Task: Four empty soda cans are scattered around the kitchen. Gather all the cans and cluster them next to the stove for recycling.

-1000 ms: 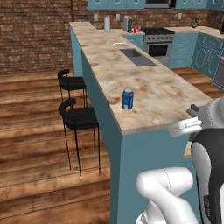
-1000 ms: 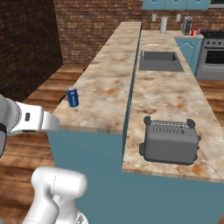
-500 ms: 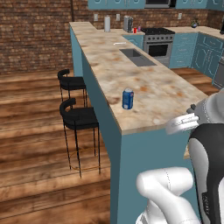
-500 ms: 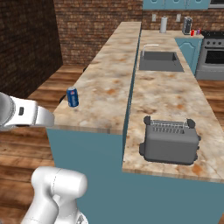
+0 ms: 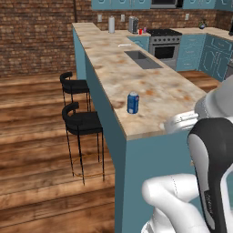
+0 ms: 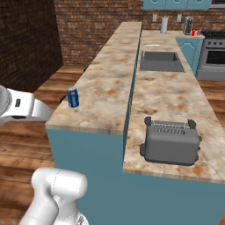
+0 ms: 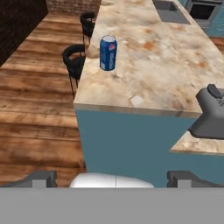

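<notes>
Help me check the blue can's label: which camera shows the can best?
The hand view: the blue can is largest there, upright on the counter near its edge, label facing the camera. The left base view and right base view show it smaller, label unreadable.

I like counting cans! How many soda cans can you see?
2 for sure. A blue can stands upright on the raised bar top near its end. A small red can sits on the far counter left of the stove. Others may be hidden or too small.

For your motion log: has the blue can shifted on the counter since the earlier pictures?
No. The blue can stands at the same spot near the counter end.
</notes>
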You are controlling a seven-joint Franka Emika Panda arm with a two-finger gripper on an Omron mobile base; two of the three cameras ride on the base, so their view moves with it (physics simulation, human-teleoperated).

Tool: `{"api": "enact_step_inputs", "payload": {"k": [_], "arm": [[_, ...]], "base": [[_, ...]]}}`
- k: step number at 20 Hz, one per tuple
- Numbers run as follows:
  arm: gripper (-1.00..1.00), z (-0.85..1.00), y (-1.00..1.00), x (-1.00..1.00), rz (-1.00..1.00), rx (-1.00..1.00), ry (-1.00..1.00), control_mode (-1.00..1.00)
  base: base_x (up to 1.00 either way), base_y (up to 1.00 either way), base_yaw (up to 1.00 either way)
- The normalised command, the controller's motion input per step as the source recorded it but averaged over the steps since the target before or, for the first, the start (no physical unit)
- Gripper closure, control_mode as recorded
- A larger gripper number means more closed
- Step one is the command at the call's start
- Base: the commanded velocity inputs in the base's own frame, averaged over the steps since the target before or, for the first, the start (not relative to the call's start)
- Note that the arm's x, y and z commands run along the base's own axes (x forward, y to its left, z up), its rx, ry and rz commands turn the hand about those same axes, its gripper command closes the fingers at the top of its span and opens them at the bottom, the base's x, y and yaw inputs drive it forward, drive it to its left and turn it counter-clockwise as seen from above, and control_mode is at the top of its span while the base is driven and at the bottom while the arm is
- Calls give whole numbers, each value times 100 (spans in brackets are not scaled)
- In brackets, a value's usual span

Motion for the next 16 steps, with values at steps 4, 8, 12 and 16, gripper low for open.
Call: {"api": "enact_step_inputs", "payload": {"k": [4, 8, 12, 16], "arm": [[-100, 9, 0, 20, 0, 0, 7, -100], [-100, 0, 3, 24, 0, 0, 5, -100], [-100, 0, 7, 30, 0, 0, 0, -100], [-100, 0, 8, 34, 0, 0, 0, -100]], "base": [[0, 0, 0], [0, 0, 0], [0, 0, 0], [0, 0, 0]]}}
